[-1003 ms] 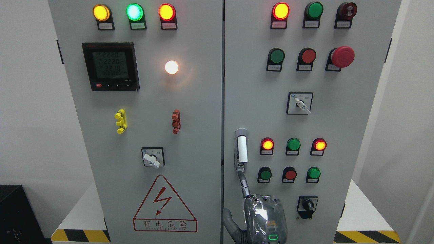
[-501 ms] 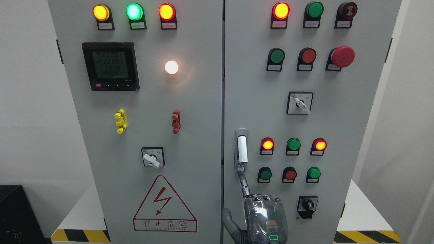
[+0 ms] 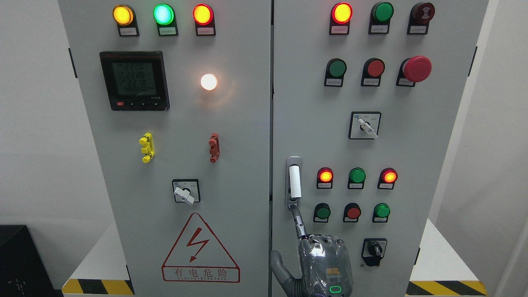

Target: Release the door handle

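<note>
A robot hand (image 3: 324,264), grey and wrapped in clear glossy plastic, comes up from the bottom edge right of the middle, so it is the right hand. One finger (image 3: 298,220) is stretched straight up; its tip meets the lower end of the silver recessed door handle with a white upright grip (image 3: 293,181), which sits directly above the hand on the right grey cabinet door (image 3: 412,156), close to the seam between the two doors. The thumb (image 3: 277,264) sticks out to the hand's left over that seam. The other fingers lie under the plastic wrap and whether they are curled cannot be told; nothing is clasped in the hand, and the white grip itself is free. Just right of the raised finger is a row of green, red and green round buttons (image 3: 353,211), and to the right of the hand's back a black rotary switch (image 3: 374,251). Left of the hand, on the left grey cabinet door (image 3: 231,206), is a red triangular lightning warning sign (image 3: 200,249)
</note>
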Robot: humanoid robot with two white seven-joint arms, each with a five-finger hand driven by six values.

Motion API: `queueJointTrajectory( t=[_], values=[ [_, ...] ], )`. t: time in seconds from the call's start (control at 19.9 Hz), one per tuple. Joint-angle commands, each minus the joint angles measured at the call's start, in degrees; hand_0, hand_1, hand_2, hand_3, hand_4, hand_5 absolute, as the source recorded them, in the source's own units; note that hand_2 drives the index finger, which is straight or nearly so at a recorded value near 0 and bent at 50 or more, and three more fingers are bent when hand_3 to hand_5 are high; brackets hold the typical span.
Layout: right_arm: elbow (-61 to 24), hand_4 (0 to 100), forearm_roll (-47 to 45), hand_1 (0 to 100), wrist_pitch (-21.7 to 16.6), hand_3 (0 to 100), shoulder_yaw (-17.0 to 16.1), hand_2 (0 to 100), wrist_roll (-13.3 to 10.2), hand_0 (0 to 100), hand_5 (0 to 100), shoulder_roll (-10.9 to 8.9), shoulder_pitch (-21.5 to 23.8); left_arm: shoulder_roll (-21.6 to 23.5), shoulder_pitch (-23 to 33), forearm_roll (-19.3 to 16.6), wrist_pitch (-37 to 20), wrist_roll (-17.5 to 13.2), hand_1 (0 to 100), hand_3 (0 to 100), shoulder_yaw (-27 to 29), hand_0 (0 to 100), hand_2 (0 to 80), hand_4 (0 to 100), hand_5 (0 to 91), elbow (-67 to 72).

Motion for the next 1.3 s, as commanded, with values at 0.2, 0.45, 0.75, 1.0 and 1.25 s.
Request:
queueJointTrajectory(
  t=[0.2,0.45,0.75,1.0,1.25],
  values=[
    [-3.3,99,-0.1,33,0.0,100,-0.5,61,0.4,50,96,0.03,-0.1,0.0,0.0,0.0,0.0,0.0,0,9,-1.2,0,2.2,1,0.0,-1.1],
    [-4.0,99,-0.2,29,0.2,100,-1.8,75,0.6,35,95,0.03,-1.2,0.0,0.0,0.0,0.0,0.0,0,9,-1.2,0,2.3,1,0.0,-1.1],
    [-2.9,100,-0.3,20,0.6,100,-3.0,83,4.4,22,95,0.03,-6.1,0.0,0.0,0.0,0.0,0.0,0,9,-1.2,0,2.3,1,0.0,-1.1],
    [-1.6,100,-0.4,17,0.8,100,-3.1,86,4.5,15,94,0.03,-8.7,0.0,0.0,0.0,0.0,0.0,0,9,-1.2,0,2.3,1,0.0,-1.1],
    [-0.6,100,-0.5,17,2.8,100,-3.4,89,7.3,12,94,0.03,-10.4,0.0,0.0,0.0,0.0,0.0,0,9,-1.2,0,2.0,1,0.0,-1.1]
  ],
)
